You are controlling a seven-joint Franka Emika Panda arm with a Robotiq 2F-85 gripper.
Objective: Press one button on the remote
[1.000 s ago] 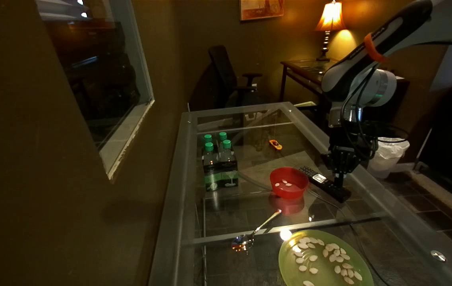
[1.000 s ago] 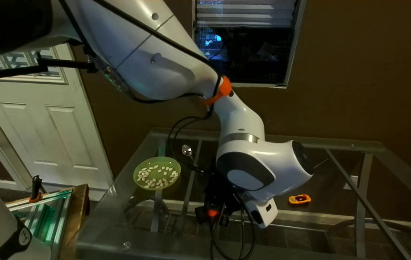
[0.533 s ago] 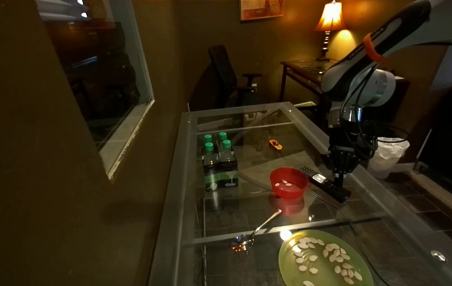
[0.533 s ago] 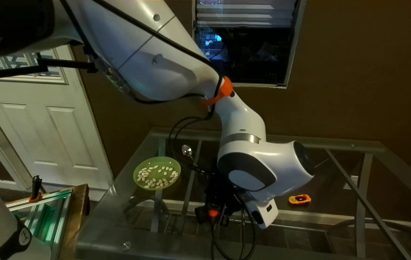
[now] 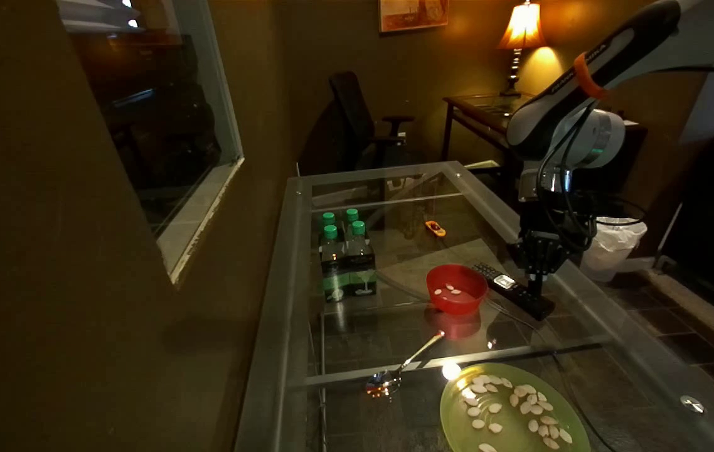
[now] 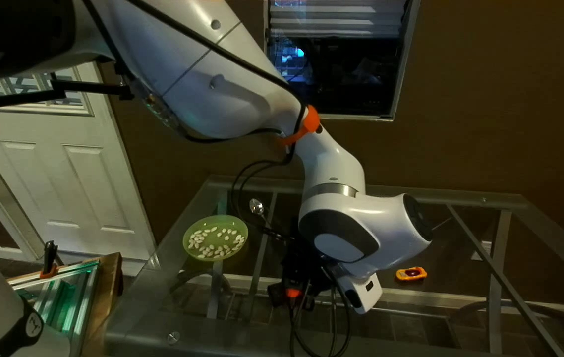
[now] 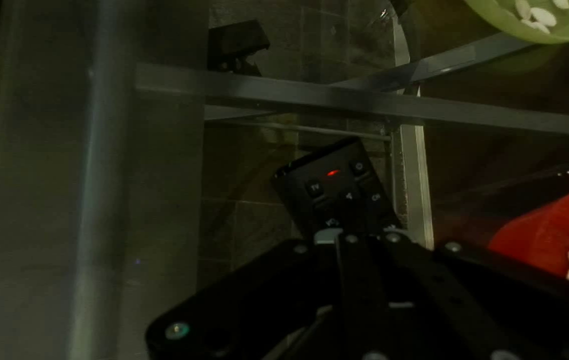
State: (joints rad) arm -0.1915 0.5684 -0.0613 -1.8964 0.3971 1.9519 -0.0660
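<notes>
The black remote (image 5: 511,290) lies flat on the glass table in an exterior view, its light screen facing up. My gripper (image 5: 536,287) points down at a slant over the remote's near end, its fingertips at the button face. In the wrist view the remote (image 7: 332,182) shows its end with several buttons and a small lit red light. The gripper's fingers (image 7: 359,237) are together with nothing seen between them and cover the rest of the remote. The exact contact point is hidden. In an exterior view the arm and the gripper (image 6: 292,292) hide the remote.
A red cup (image 5: 457,290) with seeds stands close beside the remote. A green plate (image 5: 507,420) of seeds and a spoon (image 5: 404,364) lie nearer. A pack of green-capped bottles (image 5: 347,263) and a yellow-orange object (image 5: 435,228) stand farther off. A thin cable runs near the remote.
The arm has shifted only by a hair over the last second. The gripper stays at the remote, and the remote has not visibly moved.
</notes>
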